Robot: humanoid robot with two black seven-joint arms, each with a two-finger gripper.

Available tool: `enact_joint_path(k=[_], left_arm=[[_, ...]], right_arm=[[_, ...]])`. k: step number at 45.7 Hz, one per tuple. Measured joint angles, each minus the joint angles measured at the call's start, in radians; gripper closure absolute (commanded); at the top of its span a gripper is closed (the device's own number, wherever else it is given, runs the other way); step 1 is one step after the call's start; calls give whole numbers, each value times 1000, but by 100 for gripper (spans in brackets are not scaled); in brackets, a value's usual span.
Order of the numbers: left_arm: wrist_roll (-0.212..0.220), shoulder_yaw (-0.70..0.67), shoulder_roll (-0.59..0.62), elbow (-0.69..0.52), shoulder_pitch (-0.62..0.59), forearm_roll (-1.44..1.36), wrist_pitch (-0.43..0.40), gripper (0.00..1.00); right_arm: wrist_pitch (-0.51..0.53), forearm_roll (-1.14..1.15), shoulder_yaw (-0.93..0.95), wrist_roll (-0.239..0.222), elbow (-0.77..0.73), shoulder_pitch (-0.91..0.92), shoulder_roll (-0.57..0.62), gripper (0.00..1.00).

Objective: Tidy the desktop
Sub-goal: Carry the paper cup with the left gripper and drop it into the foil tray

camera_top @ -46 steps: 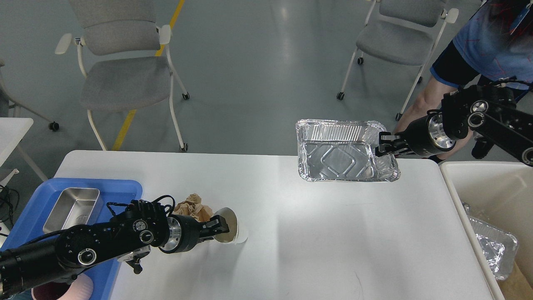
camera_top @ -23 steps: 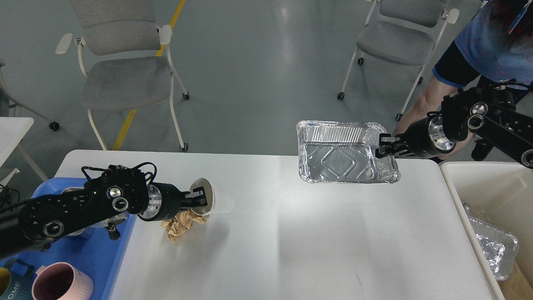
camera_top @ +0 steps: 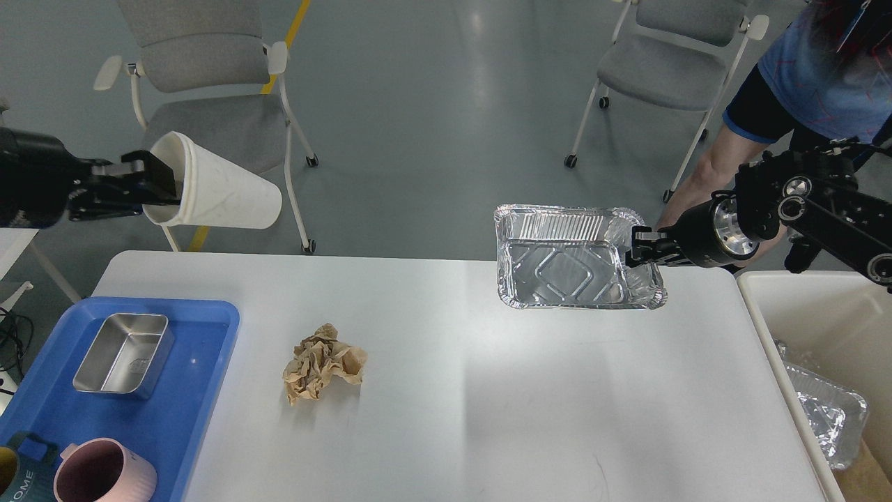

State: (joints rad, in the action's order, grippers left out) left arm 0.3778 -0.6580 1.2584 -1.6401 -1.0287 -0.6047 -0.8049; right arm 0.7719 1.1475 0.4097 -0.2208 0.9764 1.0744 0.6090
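The white desktop (camera_top: pixel 488 390) fills the lower view. My left gripper (camera_top: pixel 150 183) is shut on the rim of a white paper cup (camera_top: pixel 216 192) and holds it high above the table's far left corner, lying sideways with its bottom pointing right. My right gripper (camera_top: pixel 637 245) is shut on the right rim of a foil tray (camera_top: pixel 571 258), held above the table's far edge. A crumpled brown paper ball (camera_top: pixel 322 362) lies on the desktop, left of centre.
A blue tray (camera_top: pixel 188 390) at the left holds a steel box (camera_top: pixel 125 352), a pink mug (camera_top: pixel 104 474) and a dark mug. A white bin (camera_top: pixel 808 307) at the right holds another foil tray (camera_top: pixel 826 411). Chairs and a person stand behind.
My left gripper has lifted the paper cup off the desktop, up and to the far left, uncovering the paper ball. The right gripper and foil tray have barely moved.
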Motion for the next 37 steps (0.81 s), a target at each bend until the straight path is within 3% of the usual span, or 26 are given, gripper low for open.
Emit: enact_joint_path(k=[8,15,26,37], left_arm=[[-2,-88,52,2,0,56,-36,100],[0,-99,-59,5,0,57,14,100],[8,-77,-500,86,-22,-90,146,100],[-2,-61,-1003,419,-22,-345,174,100]], right_arm=[[0,0,-1,0,1,-1,-1,100],[-1,0,-1,0,1,-1,-5,100],[-5,0,1,0,1,-2,-6,100],[-5,0,3,0,3,-2,-5,100]])
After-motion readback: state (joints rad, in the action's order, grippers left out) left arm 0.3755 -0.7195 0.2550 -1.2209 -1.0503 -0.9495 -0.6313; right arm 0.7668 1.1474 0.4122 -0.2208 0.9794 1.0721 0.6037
